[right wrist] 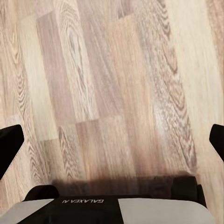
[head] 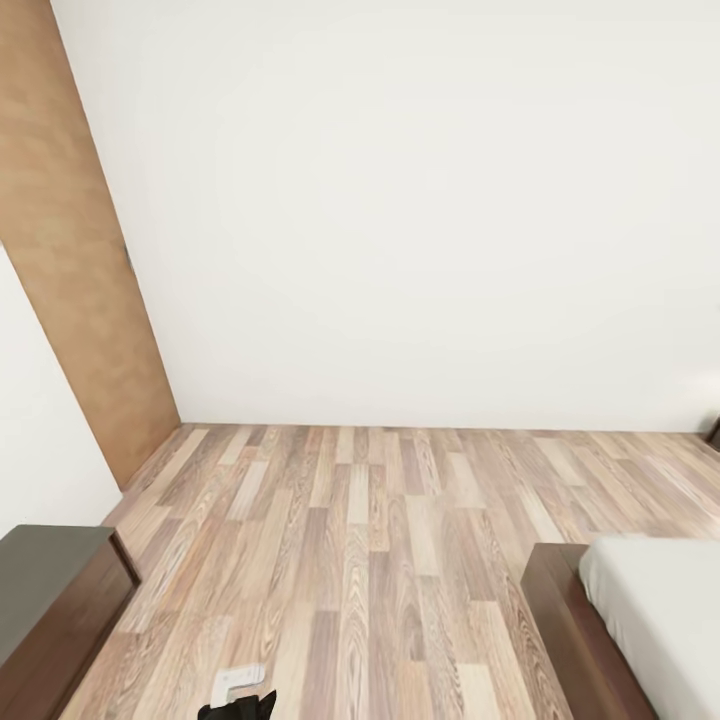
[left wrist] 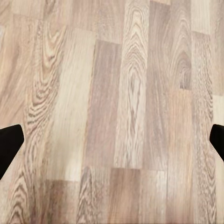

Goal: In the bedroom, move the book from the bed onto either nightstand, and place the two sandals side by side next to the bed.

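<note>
Your left pincer (left wrist: 112, 140) hangs spread wide, its dark fingertips (left wrist: 9, 144) far apart. Your right pincer (right wrist: 112, 140) is spread just as wide, pointing down above your own grey-and-black base (right wrist: 116, 207).

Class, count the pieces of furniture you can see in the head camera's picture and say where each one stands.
2. A dark brown low cabinet stands at lower left by the wall, and a corner of the bed shows at lower right. More furniture may lie outside the picture.
</note>
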